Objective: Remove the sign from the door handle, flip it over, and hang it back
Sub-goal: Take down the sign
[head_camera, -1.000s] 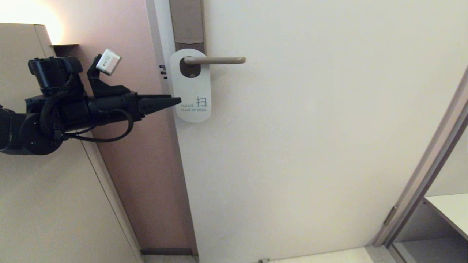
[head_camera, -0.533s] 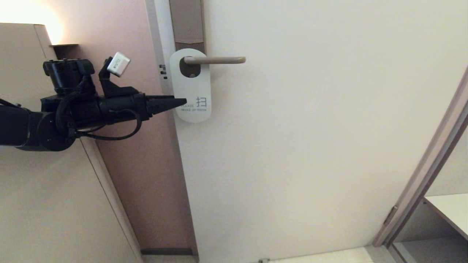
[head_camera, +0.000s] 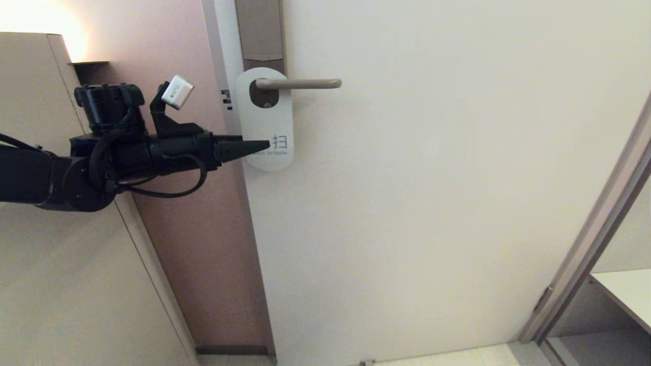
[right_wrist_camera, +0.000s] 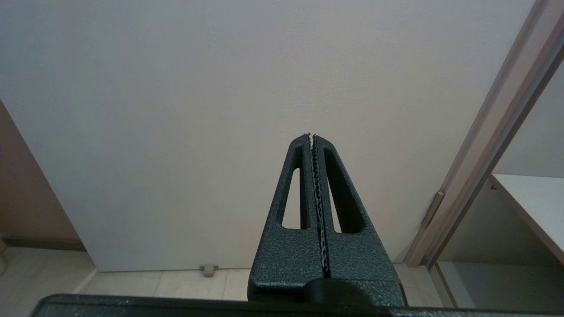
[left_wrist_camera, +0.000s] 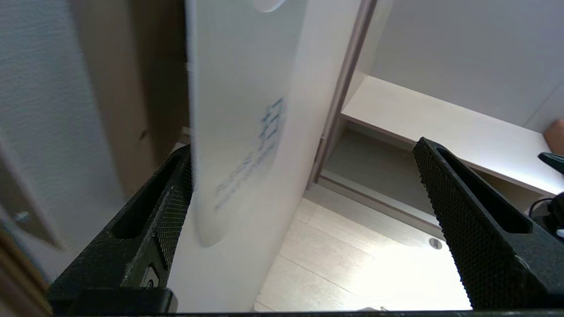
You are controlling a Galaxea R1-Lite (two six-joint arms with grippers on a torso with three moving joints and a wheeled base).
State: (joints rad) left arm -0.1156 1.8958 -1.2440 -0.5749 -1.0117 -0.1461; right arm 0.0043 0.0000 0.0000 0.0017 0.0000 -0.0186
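Here the flat white rounded-oblong sign (head_camera: 266, 119) is hanging by its oval hole on the slim horizontal brushed-metal door handle (head_camera: 299, 84), long axis vertical, white face outward. Its teal print is reading "MAKE UP ROOM"; the word before it is hiding behind the black left gripper (left_wrist_camera: 304, 185), whose jaws are standing wide open astride the sign's lower edge. The right gripper (right_wrist_camera: 312, 137) is pointing at the pale door (right_wrist_camera: 198, 97), jaws pressed together on nothing.

Head view faces the door (head_camera: 432, 178) from above — wrist views look closer (both share that door).
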